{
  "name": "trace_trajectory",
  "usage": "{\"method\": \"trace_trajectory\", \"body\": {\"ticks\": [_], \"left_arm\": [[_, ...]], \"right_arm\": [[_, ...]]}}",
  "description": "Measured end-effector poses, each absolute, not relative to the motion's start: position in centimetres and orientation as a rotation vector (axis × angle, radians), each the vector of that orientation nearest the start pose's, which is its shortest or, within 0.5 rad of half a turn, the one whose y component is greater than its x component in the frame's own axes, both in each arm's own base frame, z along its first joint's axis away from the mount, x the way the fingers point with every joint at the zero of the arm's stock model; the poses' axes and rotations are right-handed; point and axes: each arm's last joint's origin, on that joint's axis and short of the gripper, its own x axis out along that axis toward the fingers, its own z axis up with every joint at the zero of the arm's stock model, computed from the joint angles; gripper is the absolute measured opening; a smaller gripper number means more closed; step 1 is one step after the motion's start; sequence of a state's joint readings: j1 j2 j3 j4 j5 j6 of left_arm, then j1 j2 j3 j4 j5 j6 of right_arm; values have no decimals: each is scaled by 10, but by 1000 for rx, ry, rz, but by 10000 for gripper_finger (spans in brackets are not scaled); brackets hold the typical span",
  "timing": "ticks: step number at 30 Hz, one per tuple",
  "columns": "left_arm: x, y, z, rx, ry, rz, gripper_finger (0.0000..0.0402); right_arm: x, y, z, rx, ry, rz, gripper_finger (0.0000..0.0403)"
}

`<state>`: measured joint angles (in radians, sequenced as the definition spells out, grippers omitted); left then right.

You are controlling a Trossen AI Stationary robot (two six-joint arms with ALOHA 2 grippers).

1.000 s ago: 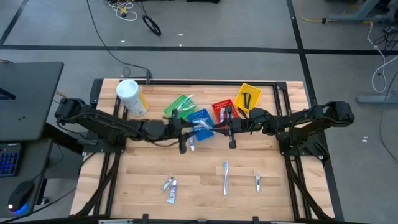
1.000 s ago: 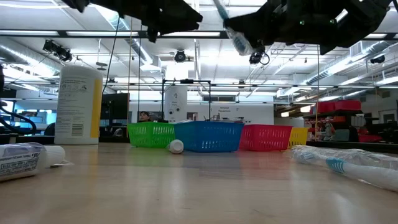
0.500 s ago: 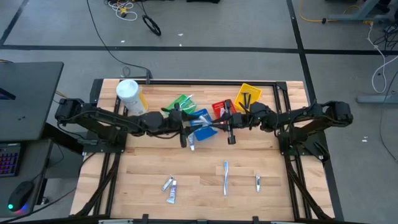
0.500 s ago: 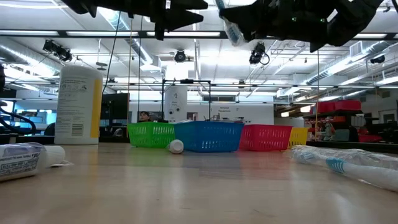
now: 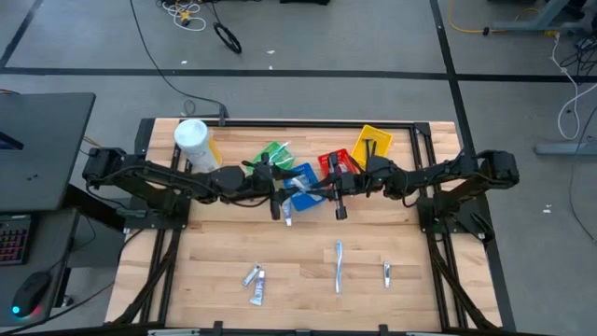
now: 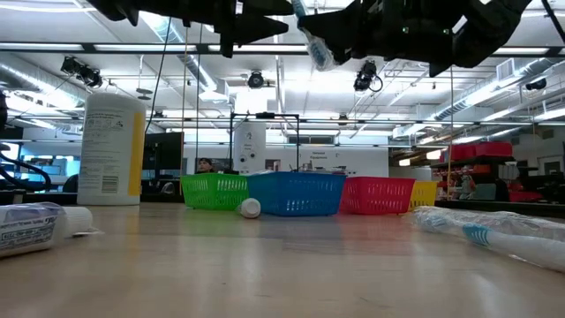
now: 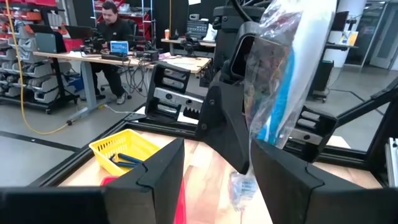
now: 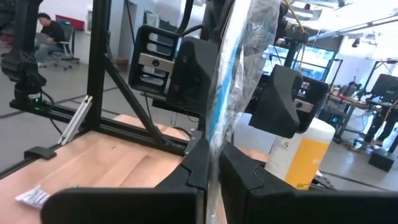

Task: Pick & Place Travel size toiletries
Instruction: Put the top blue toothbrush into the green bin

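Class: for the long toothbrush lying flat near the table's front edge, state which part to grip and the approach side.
Grip the toothbrush mid-handle, from straight above: it lies flat and slim, so the claw fingers can close across its narrow width.

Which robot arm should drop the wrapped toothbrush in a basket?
The left one, probably. The right gripper is shut on the toothbrush, held above the blue basket. The left gripper faces it, open and empty.
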<state>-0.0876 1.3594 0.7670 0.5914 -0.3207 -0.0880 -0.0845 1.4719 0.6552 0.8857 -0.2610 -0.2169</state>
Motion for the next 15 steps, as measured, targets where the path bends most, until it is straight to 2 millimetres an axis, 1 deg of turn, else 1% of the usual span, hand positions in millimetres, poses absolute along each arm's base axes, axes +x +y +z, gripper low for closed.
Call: {"method": "trace_trajectory", "body": {"ticks": [6, 8, 11, 13, 15], "left_arm": [[296, -19, 270, -79, 44, 198, 196], [296, -21, 267, -73, 74, 191, 195], [296, -24, 267, -75, 74, 181, 195], [296, -25, 268, -75, 57, 181, 195], [296, -25, 270, -79, 41, 189, 195]], "right_arm": [[301, -16, 237, -228, -104, 158, 25], [301, -18, 237, -225, -96, 104, 25], [301, -21, 234, -205, -54, 1, 25], [301, -22, 233, -194, -39, -1, 25], [301, -20, 233, -195, -48, 48, 25]]}}
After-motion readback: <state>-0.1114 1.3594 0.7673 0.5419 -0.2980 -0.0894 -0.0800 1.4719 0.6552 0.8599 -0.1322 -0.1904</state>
